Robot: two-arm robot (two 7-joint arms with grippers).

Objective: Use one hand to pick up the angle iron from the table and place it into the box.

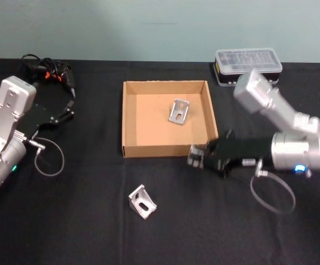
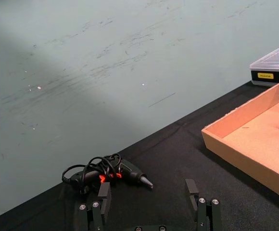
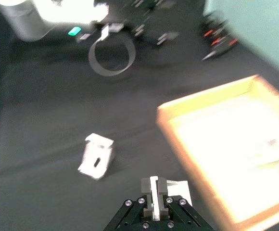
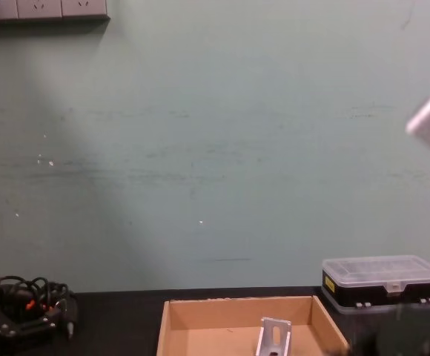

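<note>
Hovering by box (image 1: 124, 118) corner, right gripper (image 1: 194, 156) pinched together, blurred, left gripper (image 2: 148, 190) parked wide

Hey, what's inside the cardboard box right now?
One metal bracket sits inside the box, slightly right of the middle. The rest of its floor looks bare; the near wall's inner face is hidden.

Clear-lidded plastic case (image 1: 248, 65) and corded tool (image 1: 54, 74) sit well apart.

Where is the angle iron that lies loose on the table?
In the head view the angle iron lies on the table, before the box's front wall near its left end, left of the right pincer, which holds a second angle iron.
</note>
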